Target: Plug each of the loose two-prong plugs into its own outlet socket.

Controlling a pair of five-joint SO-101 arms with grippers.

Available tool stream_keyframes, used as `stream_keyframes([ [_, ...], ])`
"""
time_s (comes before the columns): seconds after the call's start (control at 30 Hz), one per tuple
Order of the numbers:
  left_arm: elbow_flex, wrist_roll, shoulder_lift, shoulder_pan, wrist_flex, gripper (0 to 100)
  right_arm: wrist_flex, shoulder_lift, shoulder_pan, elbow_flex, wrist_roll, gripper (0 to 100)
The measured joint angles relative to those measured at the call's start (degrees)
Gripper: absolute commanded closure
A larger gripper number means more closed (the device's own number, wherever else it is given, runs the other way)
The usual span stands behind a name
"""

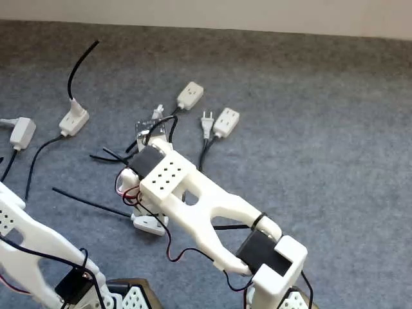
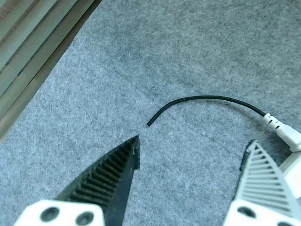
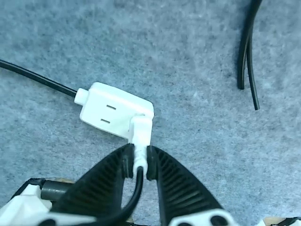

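Observation:
In the right wrist view my right gripper (image 3: 140, 154) is shut on a small white plug (image 3: 141, 134). The plug's front end touches the end of a white outlet socket (image 3: 113, 112) that lies flat on the carpet with two slots facing up. A black cord (image 3: 37, 77) leaves the socket's other end. My left gripper (image 2: 195, 141) hangs open over bare carpet, near a loose black cord end (image 2: 202, 98) that runs to a white plug body (image 2: 284, 133). In the high view a loose two-prong plug (image 1: 206, 119) lies beside another white socket (image 1: 226, 121).
More white sockets lie on the grey carpet: one at the back (image 1: 190, 94), one at the left (image 1: 74, 120), one at the left edge (image 1: 22, 132), one under the long white arm (image 1: 149, 223). Black cords (image 1: 106, 156) cross the middle. Wooden slats (image 2: 33, 42) border the carpet.

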Motion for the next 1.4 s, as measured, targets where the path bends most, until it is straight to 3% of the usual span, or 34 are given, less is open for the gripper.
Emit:
stream_keyframes([
  [0.5, 0.0, 0.0, 0.0, 0.0, -1.2, 66, 0.1, 0.2, 0.0, 0.0, -3.3, 99.1],
  [0.83, 0.0, 0.0, 0.0, 0.0, -1.2, 66, 0.1, 0.6, -4.0, -0.3, -3.3, 99.3],
  [1.4, 0.0, 0.0, 0.0, 0.0, -1.8, 66, -2.6, 0.0, -3.0, 2.5, -3.3, 99.3],
])
